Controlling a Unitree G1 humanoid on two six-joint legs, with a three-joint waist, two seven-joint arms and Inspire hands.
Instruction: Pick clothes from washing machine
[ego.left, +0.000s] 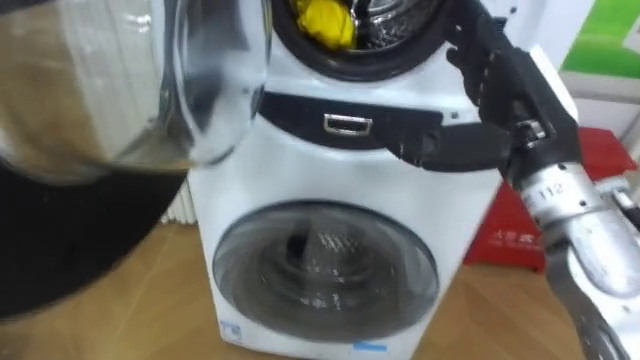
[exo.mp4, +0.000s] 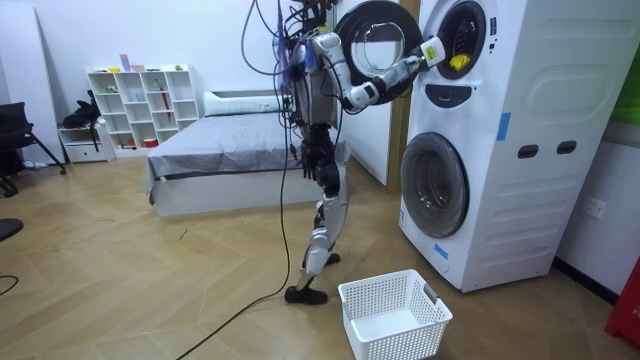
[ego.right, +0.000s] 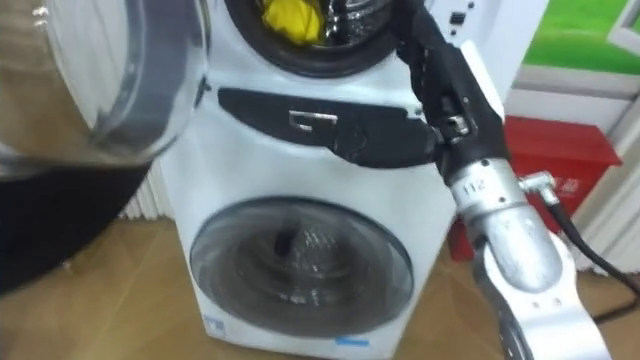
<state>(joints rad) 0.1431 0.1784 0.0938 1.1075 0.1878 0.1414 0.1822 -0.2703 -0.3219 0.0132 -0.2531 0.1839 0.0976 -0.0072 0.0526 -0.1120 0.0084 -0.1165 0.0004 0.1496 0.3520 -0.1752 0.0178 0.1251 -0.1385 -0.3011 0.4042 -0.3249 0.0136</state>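
Left eye view: yellow cloth (ego.left: 325, 22) is sitting inside the upper drum (ego.left: 392, 22), top centre. Right hand (ego.left: 492, 75) is reaching up at the drum's right rim, upper right, fingers stretched out and holding nothing. Open door (ego.left: 215, 80) is hanging upper left, white basket (exo.mp4: 393, 315) is sitting bottom centre in the room view

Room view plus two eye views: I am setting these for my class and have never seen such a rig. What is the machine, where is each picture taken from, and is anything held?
It is a two-legged robot standing before a stacked washing machine. The room view comes from a camera standing across the room; the two eye views come from its head, looking down. Its right hand reaches to the rim of the open upper drum, where a yellow cloth lies, apart from the hand. A white basket waits on the floor.
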